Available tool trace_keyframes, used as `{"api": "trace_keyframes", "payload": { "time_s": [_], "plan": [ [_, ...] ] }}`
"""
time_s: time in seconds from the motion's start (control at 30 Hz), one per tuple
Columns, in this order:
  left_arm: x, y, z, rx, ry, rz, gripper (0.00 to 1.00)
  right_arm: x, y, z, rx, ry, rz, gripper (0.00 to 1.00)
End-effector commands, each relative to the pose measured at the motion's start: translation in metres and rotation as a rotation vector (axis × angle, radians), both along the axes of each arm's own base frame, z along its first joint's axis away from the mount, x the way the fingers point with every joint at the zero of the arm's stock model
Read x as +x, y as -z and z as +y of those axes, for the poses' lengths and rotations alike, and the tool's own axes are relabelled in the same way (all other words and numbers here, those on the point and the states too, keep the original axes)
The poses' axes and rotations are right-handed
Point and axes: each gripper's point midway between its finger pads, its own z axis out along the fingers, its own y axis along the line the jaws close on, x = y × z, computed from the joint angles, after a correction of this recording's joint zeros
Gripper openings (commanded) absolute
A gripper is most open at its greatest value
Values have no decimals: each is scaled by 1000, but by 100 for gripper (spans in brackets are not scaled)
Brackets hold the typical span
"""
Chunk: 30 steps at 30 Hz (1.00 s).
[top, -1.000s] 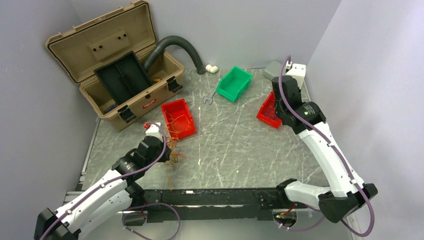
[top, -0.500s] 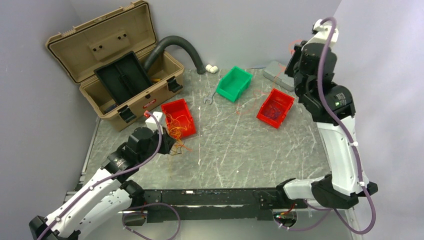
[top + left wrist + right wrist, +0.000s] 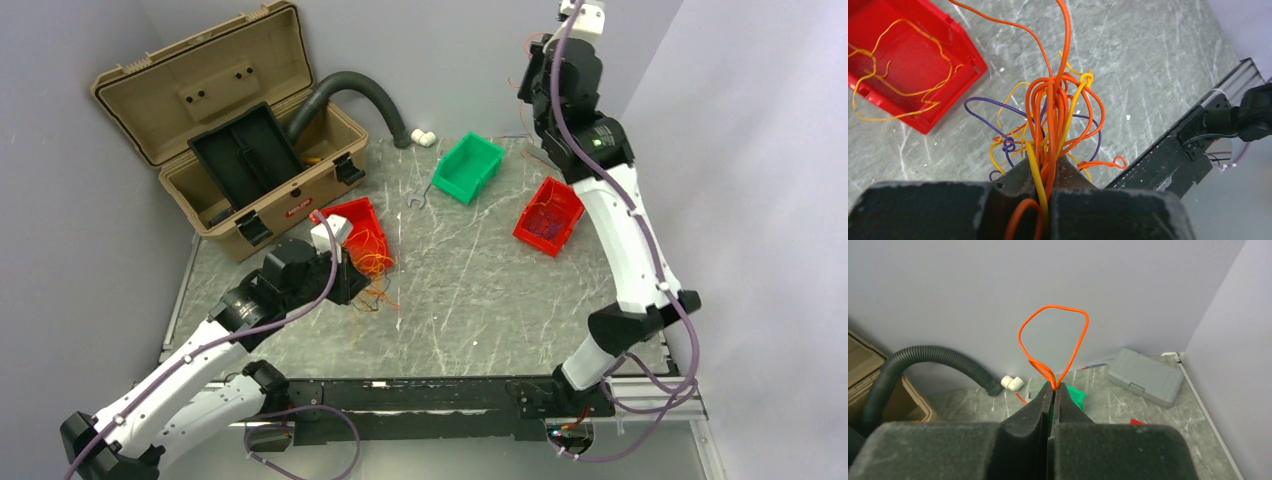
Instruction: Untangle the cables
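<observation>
Left arm (image 3: 190, 365): stretched low, reaching forward and inward over the bench (image 3: 480, 290), forearm close to level. Left hand (image 3: 1044, 171): off the bench, tilted down at it, fingers (image 3: 1013, 180) clamped tight on a bunch of cables (image 3: 1058, 115), with strands fanning out past the tips. Right arm (image 3: 625, 240): near upright, long link rising steeply from the base, wrist at the very top of the overhead view. Right hand (image 3: 1053, 388): high above the bench, about level, pads (image 3: 1033, 410) pressed together, pinching one orange cable (image 3: 1053, 332) that loops up from the tips.

Cables (image 3: 1050, 115) — tangled orange, yellow, purple.
</observation>
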Motion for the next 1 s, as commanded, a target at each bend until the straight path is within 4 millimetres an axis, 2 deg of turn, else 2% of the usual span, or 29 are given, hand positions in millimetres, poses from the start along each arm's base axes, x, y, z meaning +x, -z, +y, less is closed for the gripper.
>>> {"api": "trace_keyframes", "payload": {
  "time_s": [0.0, 0.27, 0.47, 0.6, 0.7, 0.8, 0.97],
  "plan": [
    [2, -48, -20, -77, 92, -114, 0, 19, -39, 4, 43, 17, -167, 0],
    [8, -53, -35, -88, 120, -111, 0, 54, -49, 15, 19, 35, -301, 0],
    [12, -54, -40, -77, 125, -106, 0, 95, -21, 27, -23, 48, -287, 0],
    [15, -51, -43, -64, 126, -98, 0, 124, 17, 46, 10, -37, -247, 0],
    [19, -49, -45, -54, 128, -93, 0, 144, 58, 49, 30, -49, -178, 0],
    [20, -49, -46, -48, 130, -90, 0, 162, 107, 51, 34, -68, -75, 0],
    [21, -46, -46, -40, 130, -89, 0, 169, 183, 60, 28, -116, 117, 0]
  ]
}}
